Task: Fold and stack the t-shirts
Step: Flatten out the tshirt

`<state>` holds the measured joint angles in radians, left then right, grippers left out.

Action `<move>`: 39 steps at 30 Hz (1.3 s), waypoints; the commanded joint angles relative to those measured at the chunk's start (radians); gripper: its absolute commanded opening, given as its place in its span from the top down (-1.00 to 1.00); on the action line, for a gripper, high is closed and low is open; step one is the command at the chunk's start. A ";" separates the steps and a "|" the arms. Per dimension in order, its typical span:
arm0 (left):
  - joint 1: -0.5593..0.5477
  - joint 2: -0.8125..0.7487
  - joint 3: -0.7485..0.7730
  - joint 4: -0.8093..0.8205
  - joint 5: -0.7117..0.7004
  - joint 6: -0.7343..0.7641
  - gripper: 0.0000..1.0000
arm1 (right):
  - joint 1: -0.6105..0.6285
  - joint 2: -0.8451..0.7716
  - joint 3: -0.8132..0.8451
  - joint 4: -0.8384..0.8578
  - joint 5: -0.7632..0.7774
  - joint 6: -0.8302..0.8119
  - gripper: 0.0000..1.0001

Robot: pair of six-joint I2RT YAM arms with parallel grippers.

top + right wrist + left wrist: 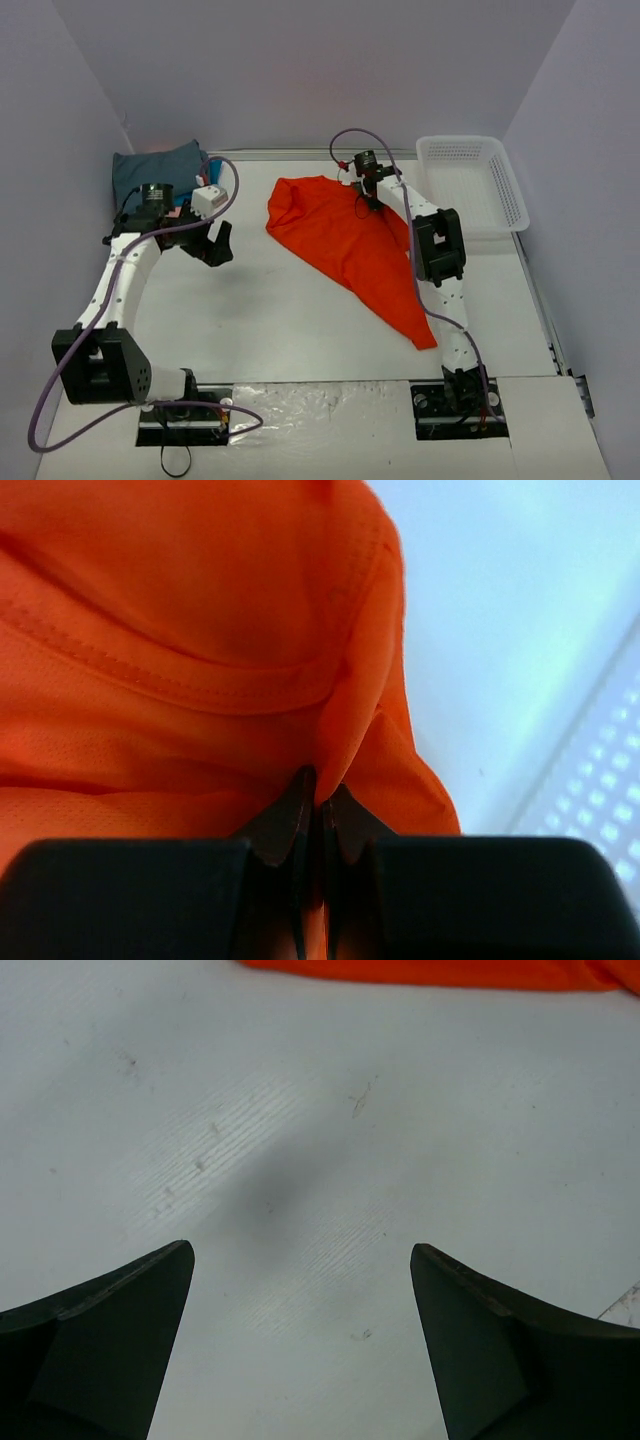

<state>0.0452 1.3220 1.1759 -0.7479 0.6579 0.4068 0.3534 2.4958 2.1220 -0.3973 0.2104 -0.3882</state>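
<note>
Right hand [322,798] pinching orange t-shirt [180,680]

arms [110,290]: white links, black joints | cables [236,188]: purple (looping)

4 t-shirts [340,235] (3 folded), 1 basket [468,141], 2 claws [216,244] [366,201].

— We see the orange t-shirt [200,680] as fine-meshed matt cloth, seams stitched; and the table [300,1160]?
— We find it smooth, white, faintly scuffed; the basket [465,185] at two o'clock is white plastic mesh; the fingers [100,1350] of the left gripper [300,1290] are matt black.
</note>
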 commanded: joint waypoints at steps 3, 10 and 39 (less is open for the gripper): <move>-0.129 0.091 0.114 0.132 0.054 -0.077 -0.76 | -0.011 -0.184 -0.160 -0.048 0.086 0.054 1.00; -0.427 0.313 0.226 0.355 0.062 -0.327 -0.55 | -0.025 -0.320 -0.338 -0.049 0.119 0.098 1.00; -0.852 0.626 0.132 0.585 -0.393 -0.427 -0.20 | -0.047 -0.489 -0.606 -0.060 0.070 0.107 1.00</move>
<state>-0.7803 1.9385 1.2839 -0.1844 0.2611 -0.0185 0.3088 2.0510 1.5288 -0.4255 0.2832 -0.2810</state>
